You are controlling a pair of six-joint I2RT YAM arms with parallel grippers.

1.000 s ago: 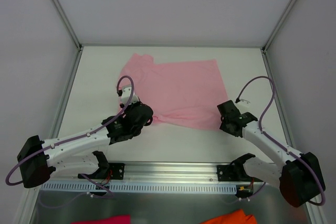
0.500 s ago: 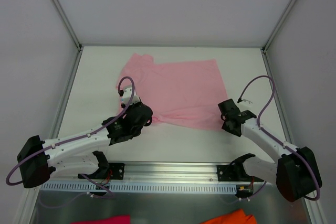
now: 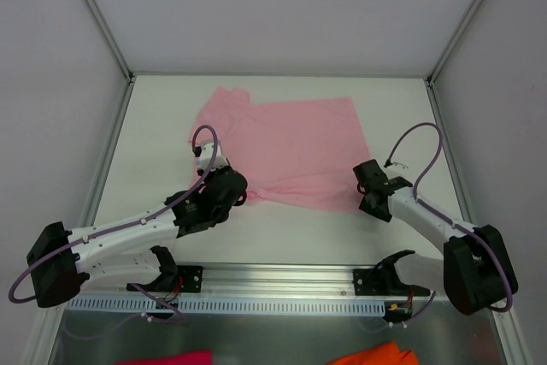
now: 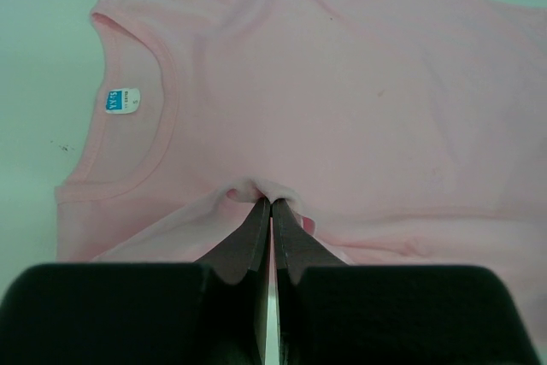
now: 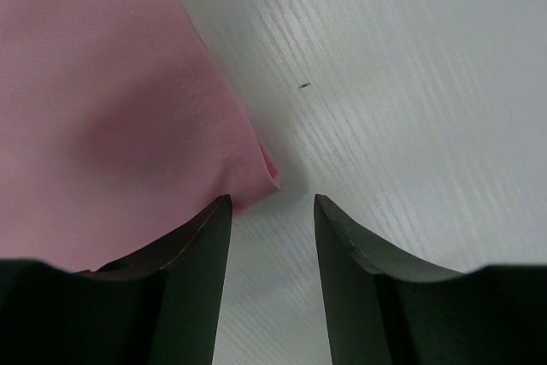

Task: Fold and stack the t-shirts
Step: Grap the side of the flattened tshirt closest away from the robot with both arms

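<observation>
We list one plain light pink short-sleeved cloth t-shirt (image 3: 291, 143) spread on the white surface (image 3: 162, 126), near edge pinched in our closed left end effector (image 4: 271, 204), corner just ahead of our half-open, empty right end effector (image 5: 272, 203); risk, we judge: a one-sided pull would bunch the thin cloth.

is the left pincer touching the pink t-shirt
Touching. The left wrist view shows the left pincer shut on a bunched fold of the pink t-shirt, with cloth puckering around its tips.
</observation>
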